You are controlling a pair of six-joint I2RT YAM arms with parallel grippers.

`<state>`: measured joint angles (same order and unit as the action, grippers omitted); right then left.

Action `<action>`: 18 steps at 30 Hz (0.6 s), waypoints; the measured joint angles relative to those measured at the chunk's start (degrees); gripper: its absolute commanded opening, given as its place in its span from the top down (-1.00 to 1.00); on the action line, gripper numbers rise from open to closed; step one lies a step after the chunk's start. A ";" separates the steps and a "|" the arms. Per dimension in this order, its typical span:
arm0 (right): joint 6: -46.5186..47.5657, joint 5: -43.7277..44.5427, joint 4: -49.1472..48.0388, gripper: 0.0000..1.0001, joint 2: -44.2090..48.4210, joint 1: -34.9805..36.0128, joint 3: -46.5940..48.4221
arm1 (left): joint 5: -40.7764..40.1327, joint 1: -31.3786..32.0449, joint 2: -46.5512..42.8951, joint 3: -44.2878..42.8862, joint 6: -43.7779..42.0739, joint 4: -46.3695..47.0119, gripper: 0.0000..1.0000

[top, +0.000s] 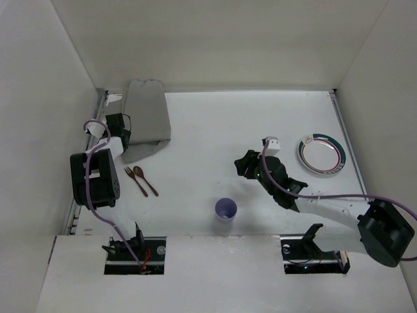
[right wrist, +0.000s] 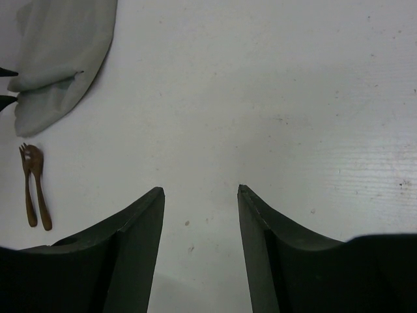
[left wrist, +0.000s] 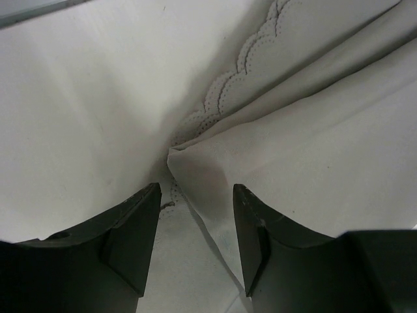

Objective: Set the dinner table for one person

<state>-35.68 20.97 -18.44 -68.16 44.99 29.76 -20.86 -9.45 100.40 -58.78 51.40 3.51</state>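
The white dinner table (top: pixel 215 124) carries a grey cloth placemat (top: pixel 146 114) lying folded and rumpled at the far left. My left gripper (top: pixel 121 135) is at the mat's near left corner. In the left wrist view it (left wrist: pixel 195 195) is open, with a folded corner of the placemat (left wrist: pixel 215 176) between the fingers, not clamped. My right gripper (top: pixel 246 165) is open and empty over bare table in the middle; it also shows in the right wrist view (right wrist: pixel 201 195). A wooden fork and spoon (top: pixel 141 180) lie side by side near the left arm.
A purple cup (top: pixel 226 210) stands near the front middle. A white plate with a green rim (top: pixel 320 155) sits at the right. Metal rails run along the table's sides. The right wrist view shows the placemat (right wrist: pixel 62 59) and the fork and spoon (right wrist: pixel 34 186) at its left.
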 measured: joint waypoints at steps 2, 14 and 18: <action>0.11 -0.04 0.00 -0.10 -0.42 0.09 0.24 | 0.33 0.00 0.70 -0.31 0.20 0.04 0.15; 0.26 -0.22 0.00 -0.11 -0.76 0.11 0.55 | -0.37 8.07 4.22 -2.75 -0.74 0.85 0.70; 0.33 -0.22 0.00 -0.14 -0.63 0.11 0.55 | -0.26 13.07 5.51 -2.84 0.26 2.14 0.77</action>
<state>-35.35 20.75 -18.44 -68.79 45.10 30.30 -21.12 3.62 105.91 -61.63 51.66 5.65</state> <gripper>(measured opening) 0.561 0.136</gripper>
